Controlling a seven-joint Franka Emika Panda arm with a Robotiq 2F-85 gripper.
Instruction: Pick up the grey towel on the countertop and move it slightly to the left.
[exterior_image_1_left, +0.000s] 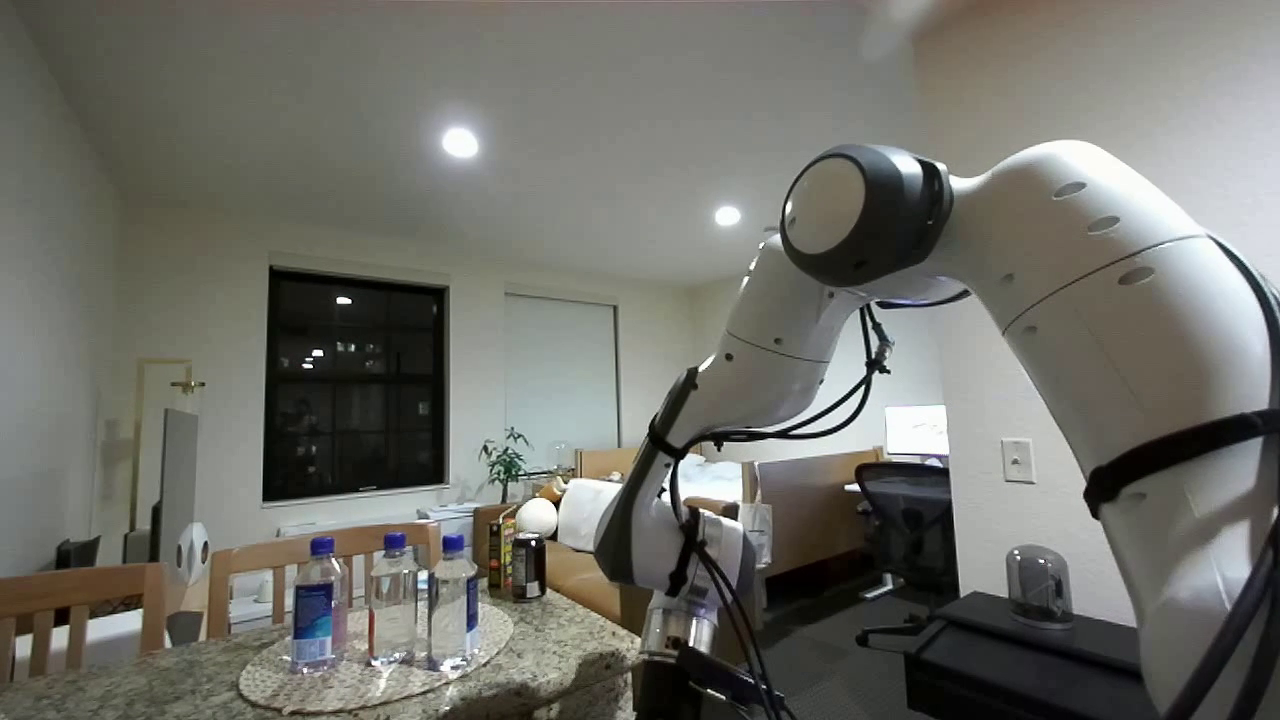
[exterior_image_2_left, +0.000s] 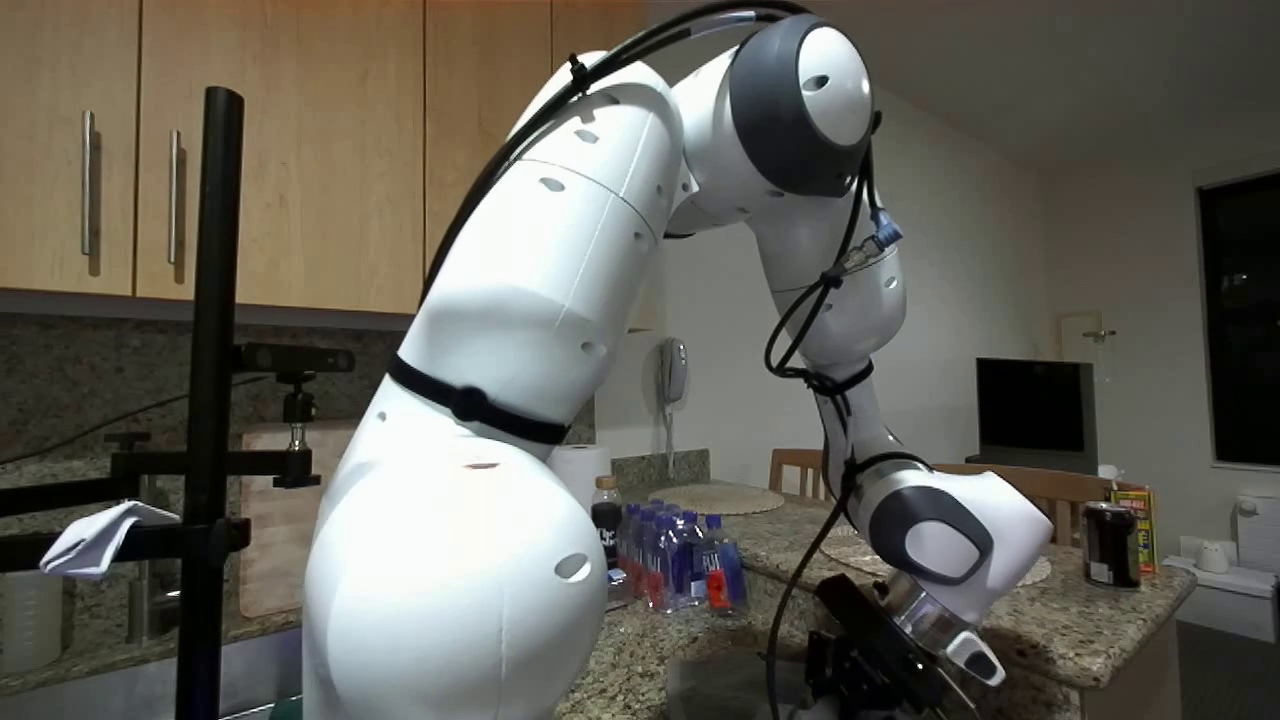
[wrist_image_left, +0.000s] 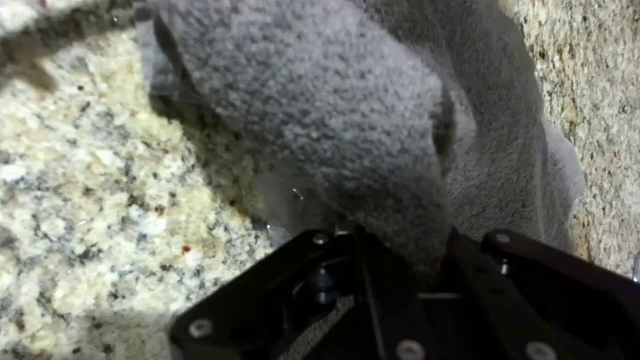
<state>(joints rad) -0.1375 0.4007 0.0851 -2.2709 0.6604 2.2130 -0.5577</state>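
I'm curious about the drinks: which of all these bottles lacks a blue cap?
The dark bottle with the tan cap, leftmost of its group in an exterior view; the clear bottles show only blue caps.

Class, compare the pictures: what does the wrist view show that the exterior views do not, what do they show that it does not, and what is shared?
Only in the wrist view: the fingers seen close, with a fold of the grey towel between them.
Only in both exterior views: most of the white arm, a black can, wooden chair backs and a dark window.
Shared by all: the speckled countertop.
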